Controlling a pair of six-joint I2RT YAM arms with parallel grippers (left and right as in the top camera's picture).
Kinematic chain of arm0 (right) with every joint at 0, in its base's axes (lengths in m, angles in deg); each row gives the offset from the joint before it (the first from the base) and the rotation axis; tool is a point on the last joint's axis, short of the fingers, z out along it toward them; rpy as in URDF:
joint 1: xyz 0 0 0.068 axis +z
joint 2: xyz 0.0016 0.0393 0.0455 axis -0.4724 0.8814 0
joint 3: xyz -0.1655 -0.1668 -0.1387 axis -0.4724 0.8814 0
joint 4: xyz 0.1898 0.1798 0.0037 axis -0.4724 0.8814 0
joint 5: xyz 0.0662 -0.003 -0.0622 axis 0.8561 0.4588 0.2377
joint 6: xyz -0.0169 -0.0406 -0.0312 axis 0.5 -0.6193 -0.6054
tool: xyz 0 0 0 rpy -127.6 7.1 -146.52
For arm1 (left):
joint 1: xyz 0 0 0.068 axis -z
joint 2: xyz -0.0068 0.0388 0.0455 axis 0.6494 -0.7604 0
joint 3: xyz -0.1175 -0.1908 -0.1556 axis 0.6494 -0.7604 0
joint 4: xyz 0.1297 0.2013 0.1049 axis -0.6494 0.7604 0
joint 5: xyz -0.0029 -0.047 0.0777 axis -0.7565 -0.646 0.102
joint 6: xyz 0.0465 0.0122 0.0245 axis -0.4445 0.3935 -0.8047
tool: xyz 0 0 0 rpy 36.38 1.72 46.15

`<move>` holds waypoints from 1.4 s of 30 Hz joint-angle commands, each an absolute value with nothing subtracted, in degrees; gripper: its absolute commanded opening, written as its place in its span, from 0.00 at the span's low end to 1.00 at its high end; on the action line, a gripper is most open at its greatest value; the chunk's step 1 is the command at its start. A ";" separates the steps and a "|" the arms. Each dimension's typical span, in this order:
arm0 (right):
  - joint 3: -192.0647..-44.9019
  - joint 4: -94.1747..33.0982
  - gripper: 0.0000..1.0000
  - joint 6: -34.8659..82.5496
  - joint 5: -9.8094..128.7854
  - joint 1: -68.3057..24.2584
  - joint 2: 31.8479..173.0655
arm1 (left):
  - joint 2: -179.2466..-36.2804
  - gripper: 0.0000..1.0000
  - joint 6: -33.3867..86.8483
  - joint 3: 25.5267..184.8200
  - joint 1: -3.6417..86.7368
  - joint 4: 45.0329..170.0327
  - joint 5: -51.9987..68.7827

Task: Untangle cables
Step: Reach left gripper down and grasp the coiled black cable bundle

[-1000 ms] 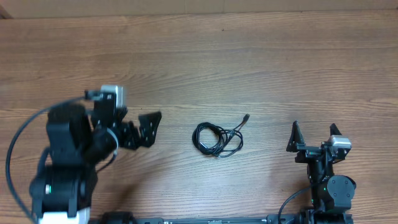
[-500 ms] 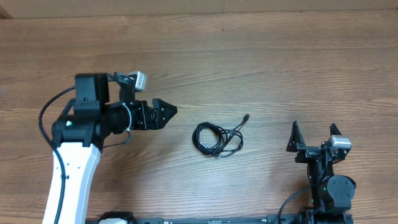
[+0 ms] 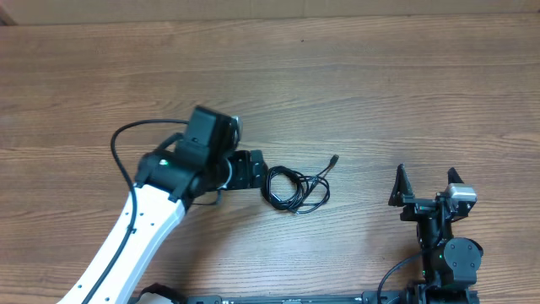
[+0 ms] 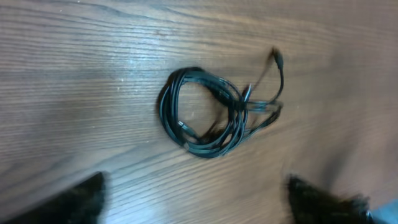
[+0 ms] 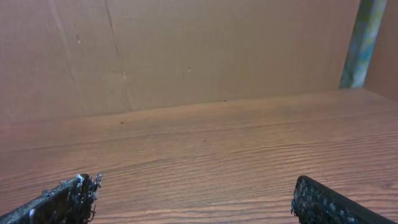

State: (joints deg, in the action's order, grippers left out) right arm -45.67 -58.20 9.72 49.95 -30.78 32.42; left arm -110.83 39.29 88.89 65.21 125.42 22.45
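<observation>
cables (image 3: 297, 189) lie in 1 small knotted coil near the middle of the table (image 3: 380, 84), with 1 plug end trailing up and right. the left gripper (image 3: 257, 171) hovers just beside the coil's left edge, jaws spread wide, grasping nothing. the right gripper (image 3: 427, 182) sits well apart, also spread and empty. this looks like the approach for a first grasp. the next move calls for lowering onto 1 loop and pinching a single strand, not the whole knot.
</observation>
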 commanded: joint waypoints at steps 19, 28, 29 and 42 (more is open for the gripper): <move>-45.05 -58.61 1.00 9.44 50.06 -30.84 31.85 | -127.10 0.65 61.14 89.96 66.96 123.87 21.66; -45.05 -58.61 1.00 9.44 50.06 -30.84 31.85 | -136.32 0.57 61.47 89.96 67.66 123.83 16.89; -45.05 -58.61 1.00 9.44 50.06 -30.84 31.85 | -137.43 0.53 61.47 89.96 68.18 123.78 16.92; -45.05 -58.61 1.00 9.44 50.06 -30.84 31.85 | -142.09 0.04 61.41 89.94 70.45 122.56 26.31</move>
